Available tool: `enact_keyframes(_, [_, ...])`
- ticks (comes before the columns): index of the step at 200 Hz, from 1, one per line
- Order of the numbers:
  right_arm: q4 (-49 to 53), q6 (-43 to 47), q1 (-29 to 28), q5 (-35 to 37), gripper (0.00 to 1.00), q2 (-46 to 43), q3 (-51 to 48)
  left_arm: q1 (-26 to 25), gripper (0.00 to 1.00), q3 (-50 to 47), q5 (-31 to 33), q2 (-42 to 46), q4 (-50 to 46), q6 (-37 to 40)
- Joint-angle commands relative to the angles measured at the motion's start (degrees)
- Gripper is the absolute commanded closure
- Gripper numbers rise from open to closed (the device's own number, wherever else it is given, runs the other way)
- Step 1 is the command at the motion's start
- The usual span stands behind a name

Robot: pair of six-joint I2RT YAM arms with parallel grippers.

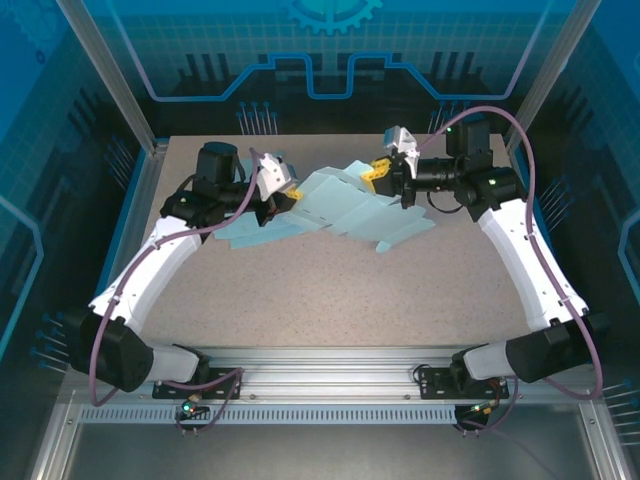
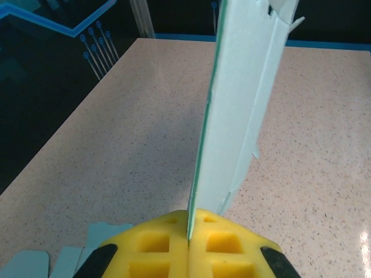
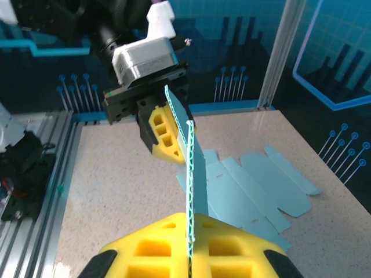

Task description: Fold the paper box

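paper box [image 1: 338, 193] clamped in both jaws, seemingly raised

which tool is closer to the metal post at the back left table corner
Left. The left tool sits a short way right of the post; the right tool is farther across, past the held paper sheet.
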State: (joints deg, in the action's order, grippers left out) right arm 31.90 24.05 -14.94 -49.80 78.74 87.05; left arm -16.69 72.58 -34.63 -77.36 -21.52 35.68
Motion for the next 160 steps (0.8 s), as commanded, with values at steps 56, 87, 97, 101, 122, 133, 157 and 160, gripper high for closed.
enact_keyframes(56, [-14.05, -25.44, 3.75, 18.87, 0.98, -3.02, -16.36, -7.29, 1.0, 31.41, 13.38, -16.94, -26.22, -3.62])
enact_keyframes(87, [-16.49, -30.01, 5.31, 23.47, 0.9, -2.73, -21.73, -10.11, 1.0, 36.54, 18.02, -23.93, -28.39, 1.38])
enact_keyframes(97, [-16.67, -30.99, 5.82, 25.19, 0.87, -2.25, -23.02, -10.74, 1.0, 37.82, 19.3, -25.99, -27.4, 2.39])
enact_keyframes(101, [-16.67, -31.35, 5.84, 26.26, 0.84, -2.08, -23.43, -11.0, 1.0, 38.36, 19.84, -26.89, -26.96, 2.61])
enact_keyframes(122, [-16.18, -32.64, 6.54, 31.01, 0.68, -0.4, -25.49, -12.24, 1.0, 40.07, 22.55, -30.79, -22.75, 4.55])
enact_keyframes(133, [-16.25, -33.72, 7.37, 31.69, 0.6, 0.56, -26.35, -13.3, 1.0, 39.0, 24.99, -31.9, -18.62, 5.94])
enact_keyframes(157, [-16.39, -36.43, 9.16, 32.58, 0.41, 0.56, -27.32, -16.3, 1.0, 37.85, 30.78, -34.62, -11.85, 10.81])
enact_keyframes(160, [-16.23, -36.8, 9.37, 32.97, 0.38, 0.32, -27.33, -16.69, 1.0, 37.95, 31.67, -35.04, -11.28, 11.49])
